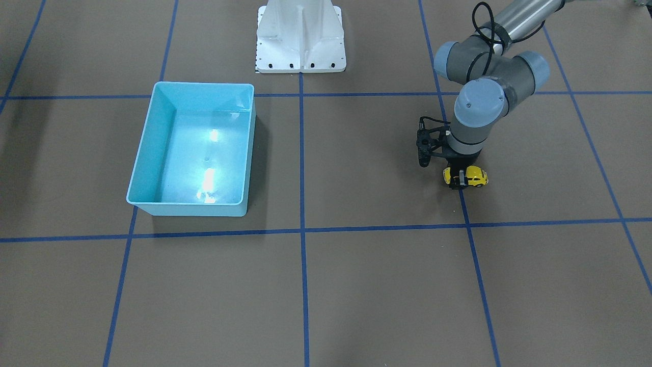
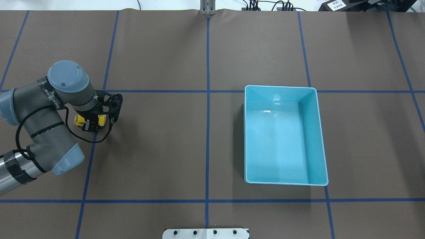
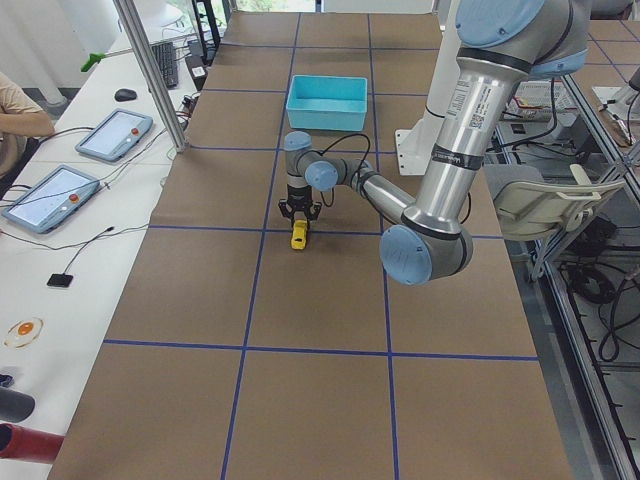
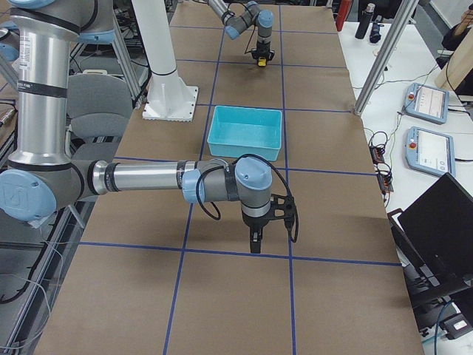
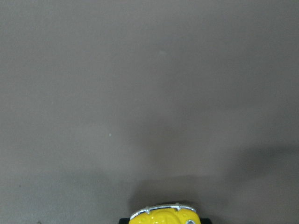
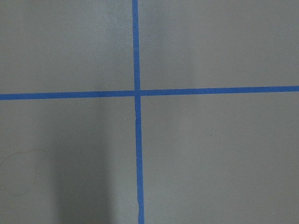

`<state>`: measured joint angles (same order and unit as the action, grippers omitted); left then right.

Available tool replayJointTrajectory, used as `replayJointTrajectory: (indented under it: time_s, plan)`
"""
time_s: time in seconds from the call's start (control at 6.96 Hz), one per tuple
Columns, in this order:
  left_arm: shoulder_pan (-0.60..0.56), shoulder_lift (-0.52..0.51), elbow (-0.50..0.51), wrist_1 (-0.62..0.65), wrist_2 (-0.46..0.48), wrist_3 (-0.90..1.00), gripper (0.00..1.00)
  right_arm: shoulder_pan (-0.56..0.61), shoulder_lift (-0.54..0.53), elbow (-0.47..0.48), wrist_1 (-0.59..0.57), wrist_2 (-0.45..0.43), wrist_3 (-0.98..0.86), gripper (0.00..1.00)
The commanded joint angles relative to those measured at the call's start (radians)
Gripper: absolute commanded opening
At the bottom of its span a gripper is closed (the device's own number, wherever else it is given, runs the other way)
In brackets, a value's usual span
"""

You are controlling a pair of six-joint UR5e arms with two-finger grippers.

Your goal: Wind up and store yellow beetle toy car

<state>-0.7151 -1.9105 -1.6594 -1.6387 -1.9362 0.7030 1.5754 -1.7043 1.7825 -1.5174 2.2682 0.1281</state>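
The yellow beetle toy car sits on the brown table, on the robot's left side. My left gripper points straight down over it, with its fingers closed around the car's middle. In the overhead view the car shows partly under the left gripper. The left wrist view shows only the car's yellow top at the bottom edge. My right gripper shows only in the exterior right view, well above the table near the bin, and I cannot tell if it is open or shut.
The light-blue bin stands empty on the robot's right half, on the left in the front view. The white robot base mount is at the table's edge. Blue tape lines cross the brown surface.
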Motion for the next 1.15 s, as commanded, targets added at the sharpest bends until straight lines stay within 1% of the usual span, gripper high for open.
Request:
replayJointTrajectory:
  time_s: [0.0,0.43,0.86,1.01]
  plan:
    - [-0.007,0.040,-0.003,-0.039,-0.018,0.013,0.00,0.000,0.000,0.000,0.000,-0.001,0.001,1.00]
    - [-0.033,0.071,-0.003,-0.056,-0.061,0.044,0.00,0.000,0.000,0.000,0.000,0.001,-0.001,1.00]
    - [-0.055,0.088,-0.002,-0.076,-0.073,0.062,0.00,0.000,0.000,0.000,0.000,0.001,0.001,1.00]
    - [-0.064,0.102,0.000,-0.076,-0.101,0.087,0.00,0.000,0.000,0.002,0.000,-0.001,0.001,1.00]
